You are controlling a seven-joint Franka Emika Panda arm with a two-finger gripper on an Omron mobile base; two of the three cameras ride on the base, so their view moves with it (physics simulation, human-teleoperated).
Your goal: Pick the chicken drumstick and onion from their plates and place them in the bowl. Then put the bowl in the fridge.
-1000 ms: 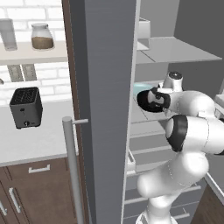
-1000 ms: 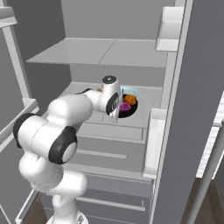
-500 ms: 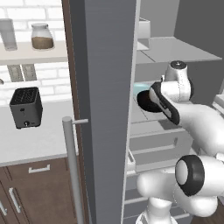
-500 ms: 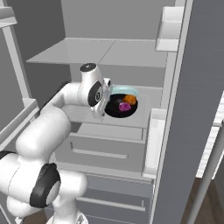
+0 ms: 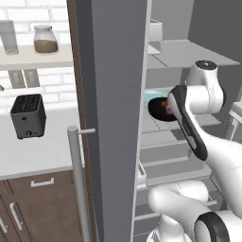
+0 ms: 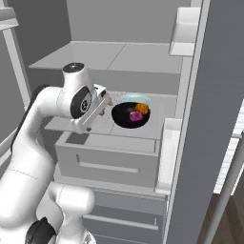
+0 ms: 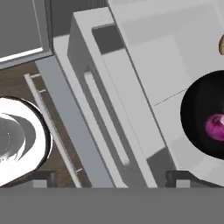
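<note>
The black bowl (image 6: 125,119) rests on a middle shelf of the open fridge (image 6: 119,57). Inside it lie the orange-brown chicken drumstick (image 6: 139,108) and the purple onion (image 6: 135,116). My gripper (image 6: 107,99) hangs just left of the bowl's rim, apart from it. In the hand view the gripper (image 7: 109,177) is open, its tips spread wide with nothing between them. The bowl (image 7: 199,109) and the onion (image 7: 215,126) sit at that view's right edge. From the left base view the bowl (image 5: 156,109) shows partly behind my arm. The plates are out of view.
A pale blue dish (image 6: 133,97) lies behind the bowl on the same shelf. A grey drawer (image 6: 109,152) sits below the shelf. The fridge door (image 5: 118,94) with its bar handle (image 5: 78,184) stands open. Left of it, a counter holds a black toaster (image 5: 28,116).
The gripper opened and let go of the bowl's rim. The hand then drew back from the bowl, out toward the shelf's front. The bowl stayed on the shelf.
</note>
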